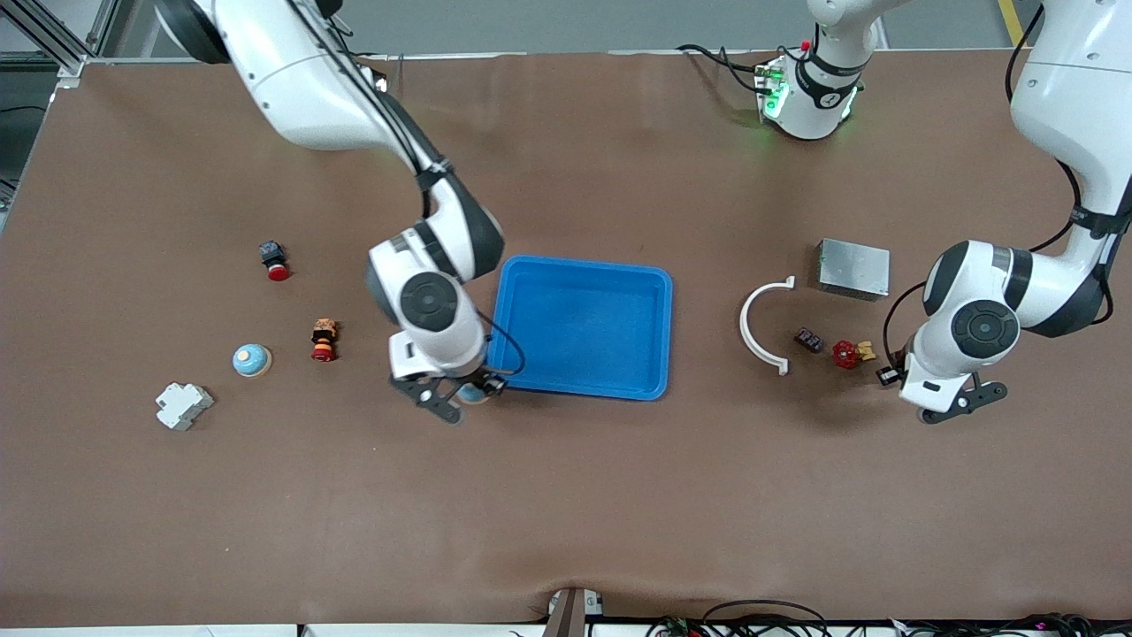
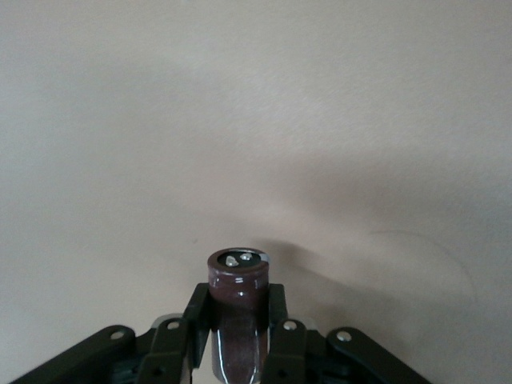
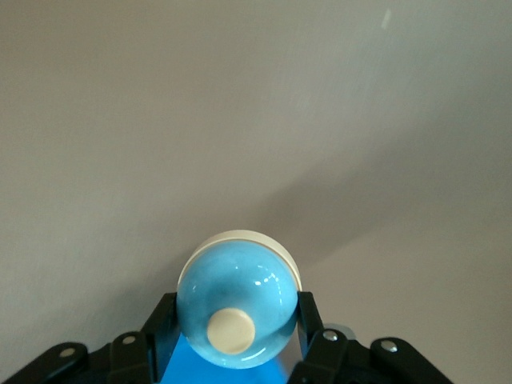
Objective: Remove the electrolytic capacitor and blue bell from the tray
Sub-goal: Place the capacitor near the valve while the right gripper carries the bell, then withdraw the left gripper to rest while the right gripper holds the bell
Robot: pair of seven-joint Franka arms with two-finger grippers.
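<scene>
A dark brown cylindrical capacitor [image 2: 238, 308] with two silver terminals on its black top stands clamped between the black fingers [image 2: 200, 308] of my left gripper [image 1: 953, 402], which hangs over bare table at the left arm's end, beside a small red valve. The capacitor is partly hidden in the front view. My right gripper [image 1: 460, 400] is shut on a glossy blue bell [image 3: 236, 308] with a cream button and cream base. It hangs just outside the blue tray [image 1: 584, 263], at the tray's corner nearest the front camera on the right arm's side. A sliver of the bell [image 1: 474, 395] shows there.
Toward the right arm's end lie a second blue dome bell [image 1: 252, 360], a white breaker [image 1: 183, 405], a small figurine [image 1: 324, 341] and a red push button [image 1: 275, 263]. Toward the left arm's end are a white curved piece [image 1: 768, 357], a metal box [image 1: 853, 268], a dark chip [image 1: 809, 340] and a red valve [image 1: 847, 354].
</scene>
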